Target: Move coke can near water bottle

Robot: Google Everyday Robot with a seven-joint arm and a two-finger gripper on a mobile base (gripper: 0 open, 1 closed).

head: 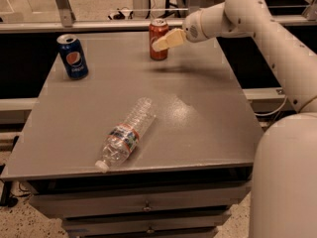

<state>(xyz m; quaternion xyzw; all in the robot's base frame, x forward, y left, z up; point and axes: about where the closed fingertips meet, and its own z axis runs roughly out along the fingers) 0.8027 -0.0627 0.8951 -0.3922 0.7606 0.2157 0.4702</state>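
The red coke can (158, 37) stands upright at the far edge of the grey table (208, 113), near the middle. My gripper (159, 43) is at the can's right side, its pale fingers (168, 39) reaching over the can's front. The water bottle (126, 134) lies on its side near the table's front, white cap toward the front left, well apart from the can.
A blue Pepsi can (73, 56) stands upright at the table's far left. My arm (257, 29) spans in from the right. Drawers (143, 205) sit below the tabletop. A metal rail (99, 25) runs behind the table.
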